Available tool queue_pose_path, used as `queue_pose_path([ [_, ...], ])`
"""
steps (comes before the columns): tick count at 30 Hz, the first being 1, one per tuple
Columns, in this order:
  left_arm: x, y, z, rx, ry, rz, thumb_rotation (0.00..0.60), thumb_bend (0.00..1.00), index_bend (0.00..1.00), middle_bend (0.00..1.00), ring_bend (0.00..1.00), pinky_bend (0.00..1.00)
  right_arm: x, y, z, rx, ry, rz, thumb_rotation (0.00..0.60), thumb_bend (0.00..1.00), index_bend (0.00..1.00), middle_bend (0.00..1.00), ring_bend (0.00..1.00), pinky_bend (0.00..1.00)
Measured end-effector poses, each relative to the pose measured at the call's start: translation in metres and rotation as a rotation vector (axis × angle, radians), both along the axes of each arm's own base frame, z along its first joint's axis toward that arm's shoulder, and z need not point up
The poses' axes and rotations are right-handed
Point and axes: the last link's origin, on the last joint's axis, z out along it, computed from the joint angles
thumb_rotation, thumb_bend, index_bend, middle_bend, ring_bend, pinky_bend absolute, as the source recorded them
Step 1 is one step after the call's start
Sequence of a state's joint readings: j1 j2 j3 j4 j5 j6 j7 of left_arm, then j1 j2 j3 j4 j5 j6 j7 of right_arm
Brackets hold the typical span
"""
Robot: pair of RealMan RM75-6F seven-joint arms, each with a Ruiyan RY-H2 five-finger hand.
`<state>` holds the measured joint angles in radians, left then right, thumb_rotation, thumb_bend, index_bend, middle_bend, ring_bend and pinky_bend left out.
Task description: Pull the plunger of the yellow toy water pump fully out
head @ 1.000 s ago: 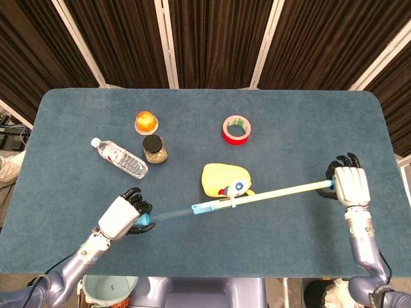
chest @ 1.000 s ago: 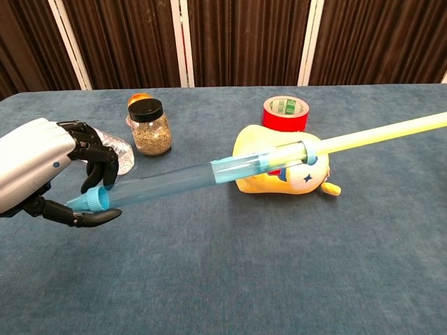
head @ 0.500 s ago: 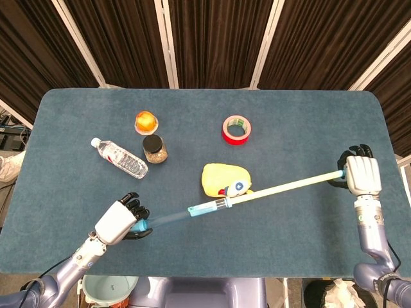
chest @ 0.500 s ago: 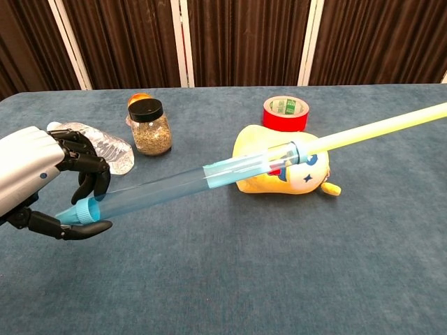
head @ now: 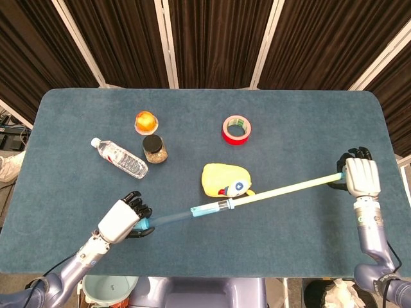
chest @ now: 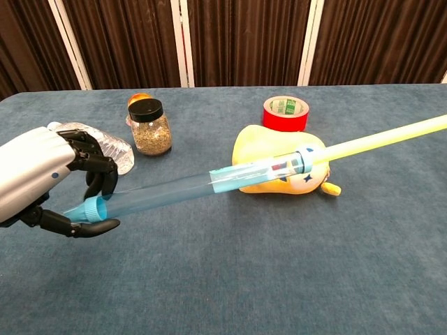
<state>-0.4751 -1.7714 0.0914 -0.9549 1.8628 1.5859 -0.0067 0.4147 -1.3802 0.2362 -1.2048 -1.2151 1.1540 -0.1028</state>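
Observation:
The toy water pump is a long clear blue tube (chest: 167, 191) with a pale yellow plunger rod (head: 289, 189) drawn far out of it to the right. My left hand (head: 122, 219) grips the tube's capped blue end (chest: 94, 208) at the front left. My right hand (head: 359, 176) holds the far end of the rod near the table's right edge; in the chest view that hand is out of frame. The plunger's blue head (chest: 306, 158) sits near the tube's open mouth. The whole pump hangs above the table, just in front of a yellow plush toy (head: 225, 179).
A red tape roll (head: 236, 129) lies at the back centre. A black-lidded jar (head: 154, 149), an orange fruit (head: 146, 120) and a lying water bottle (head: 119, 158) stand at the left. The blue table (head: 270, 244) runs under both hands.
The right hand pulled the rod further right over the second. The left hand drew the tube back left and has now shifted slightly right; less rod is inside the tube.

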Motion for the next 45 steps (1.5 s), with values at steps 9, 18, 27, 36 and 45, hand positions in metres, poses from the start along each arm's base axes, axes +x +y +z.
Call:
queue_pose_path([
  [9, -0.019, 0.012, -0.007, -0.033, 0.117, -0.006, 0.6, 0.31, 0.37, 0.42, 0.42, 0.35, -0.013, 0.006, -0.02, 0.07, 0.025, -0.015, 0.6, 0.1, 0.3, 0.19, 0.18, 0.29],
  [18, -0.042, 0.024, -0.017, -0.063, 0.187, 0.081, 0.6, 0.22, 0.29, 0.33, 0.35, 0.35, -0.028, 0.024, -0.045, 0.218, 0.046, -0.036, 0.6, 0.0, 0.01, 0.01, 0.03, 0.15],
  [27, -0.052, 0.03, -0.023, -0.081, 0.218, 0.235, 0.6, 0.09, 0.11, 0.19, 0.23, 0.28, -0.025, 0.055, -0.058, 0.359, 0.009, -0.014, 0.6, 0.0, 0.0, 0.0, 0.0, 0.0],
  [36, -0.043, 0.035, 0.02, -0.087, 0.094, 0.338, 0.6, 0.09, 0.08, 0.12, 0.15, 0.18, 0.002, 0.071, -0.024, 0.222, 0.059, 0.065, 0.6, 0.0, 0.0, 0.0, 0.0, 0.0],
  [45, -0.043, 0.024, 0.09, 0.039, 0.141, 0.522, 0.6, 0.09, 0.09, 0.11, 0.13, 0.17, 0.015, 0.08, 0.024, 0.086, 0.102, 0.042, 0.6, 0.0, 0.0, 0.0, 0.0, 0.0],
])
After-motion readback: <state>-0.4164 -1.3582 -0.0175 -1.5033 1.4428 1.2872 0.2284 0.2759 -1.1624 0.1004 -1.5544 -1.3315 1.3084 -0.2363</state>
